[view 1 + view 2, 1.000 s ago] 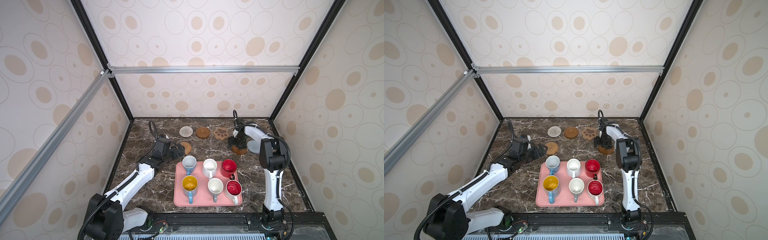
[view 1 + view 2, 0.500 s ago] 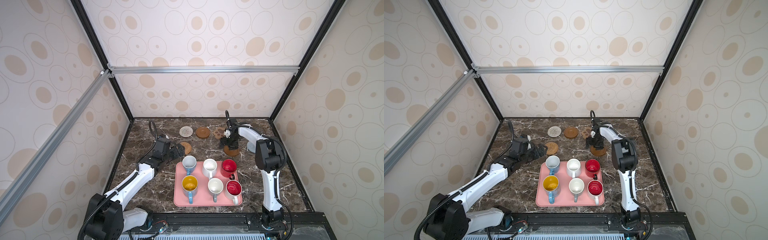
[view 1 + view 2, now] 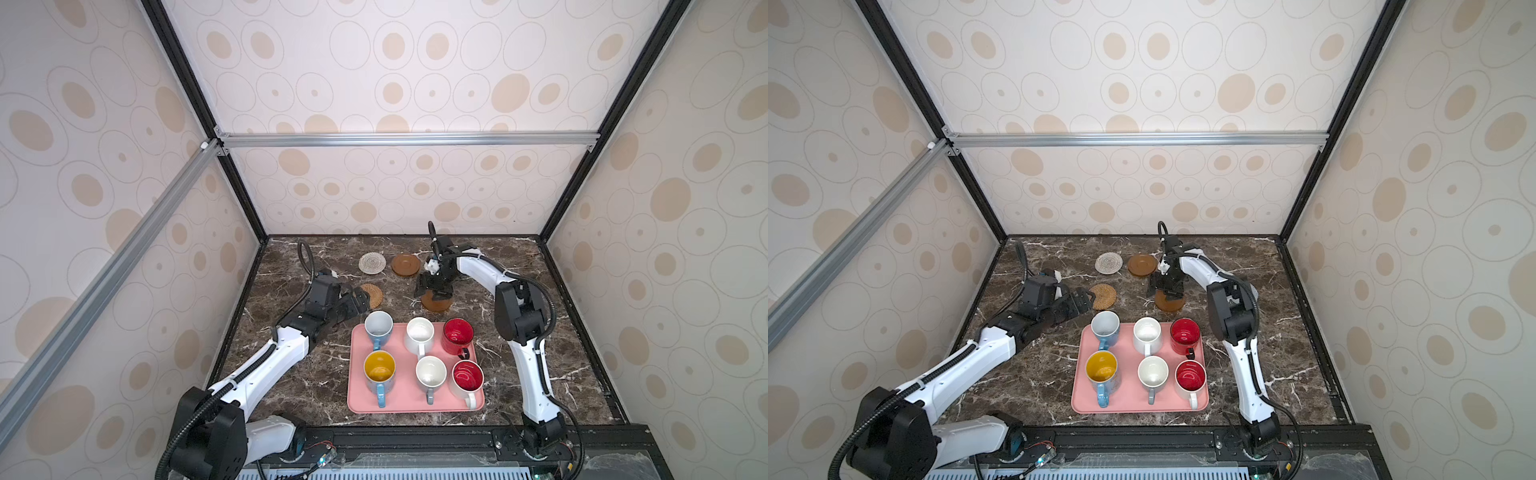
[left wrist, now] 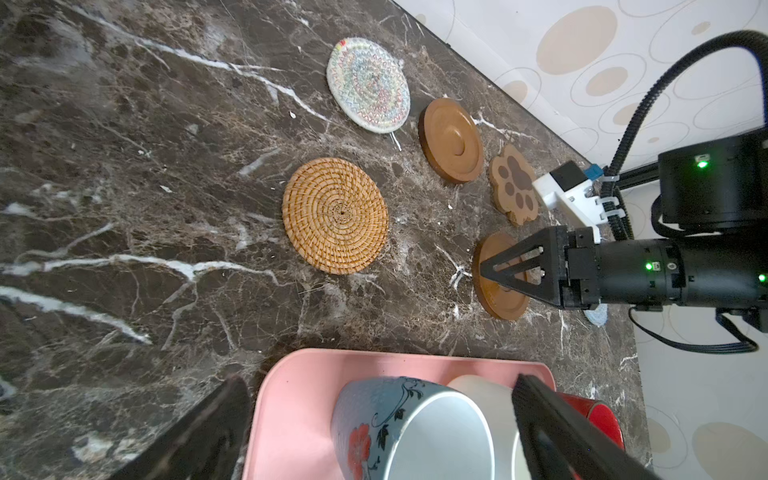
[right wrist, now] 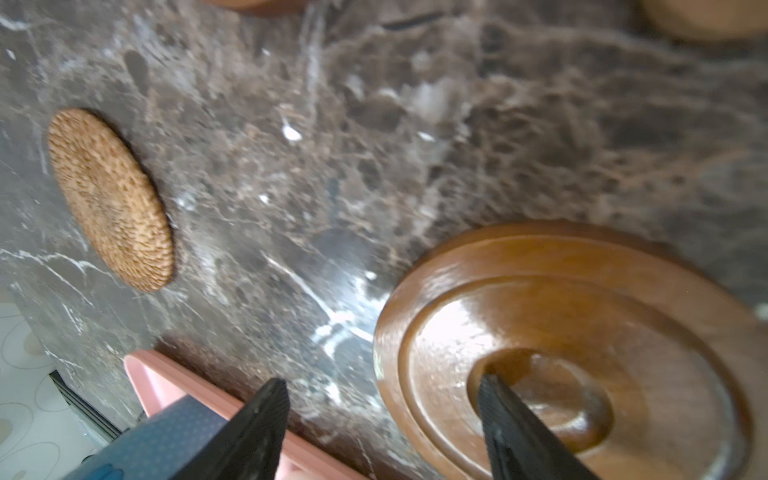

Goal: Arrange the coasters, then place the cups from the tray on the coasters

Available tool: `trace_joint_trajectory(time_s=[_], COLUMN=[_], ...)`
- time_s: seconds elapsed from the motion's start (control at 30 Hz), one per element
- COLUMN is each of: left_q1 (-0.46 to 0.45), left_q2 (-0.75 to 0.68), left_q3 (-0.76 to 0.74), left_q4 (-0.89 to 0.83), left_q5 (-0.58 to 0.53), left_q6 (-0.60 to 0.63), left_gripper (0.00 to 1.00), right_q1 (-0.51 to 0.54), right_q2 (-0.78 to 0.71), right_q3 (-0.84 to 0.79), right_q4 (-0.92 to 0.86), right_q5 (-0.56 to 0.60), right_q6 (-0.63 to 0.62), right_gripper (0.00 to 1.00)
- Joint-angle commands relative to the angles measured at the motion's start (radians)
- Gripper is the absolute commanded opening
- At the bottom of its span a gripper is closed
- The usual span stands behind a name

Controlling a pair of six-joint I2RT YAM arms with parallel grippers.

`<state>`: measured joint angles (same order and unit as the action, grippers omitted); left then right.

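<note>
**A:** Where is the brown disc coaster (image 5: 561, 332)?

**B:** It lies flat on the marble tabletop (image 4: 124, 208), just beyond the tray's (image 3: 405, 401) far edge, toward its right end. The right gripper (image 5: 382, 384) is over it with its fingers (image 5: 511, 419) spread. One tip seems to rest in the disc's centre hollow, and the other hangs off the rim on the left. Nothing is pinched.

**A:** How should it be placed well?

**B:** I judge the step to be sliding it into line with the rattan coaster (image 4: 335, 215), which lies beyond the tray's far left corner. Press lightly and go slowly, since polished wood will likely skate on marble. Stop clear of the tray's rim.

**A:** And the left gripper (image 3: 359, 300)?

**B:** It is spread wide and empty, by the tray's far left corner. Hold it there. The six cups (image 3: 420, 332) are all on the tray.
</note>
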<state>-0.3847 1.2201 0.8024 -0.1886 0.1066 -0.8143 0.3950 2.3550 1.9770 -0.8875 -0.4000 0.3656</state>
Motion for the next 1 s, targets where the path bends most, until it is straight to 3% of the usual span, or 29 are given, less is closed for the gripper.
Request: trace_joint_trajectory(time_s=[0.0,0.97], left_q1=[-0.007,-0.007], left_q2=[-0.016,-0.045], left_q3=[0.007,-0.029], left_q4=[0.005,0.011], left_q5=[-0.01,-0.018], left_q6=[-0.001,-0.015], left_gripper=[1.0,1.0], right_q1=[0.039,0.103], right_q2=[0.102,0.218], right_q3=[-0.007,0.145], right_q4=[-0.013,0.065], right_q5=[-0.034,-0.1], right_q6=[0.044,0.202], right_gripper=[0.75,0.75])
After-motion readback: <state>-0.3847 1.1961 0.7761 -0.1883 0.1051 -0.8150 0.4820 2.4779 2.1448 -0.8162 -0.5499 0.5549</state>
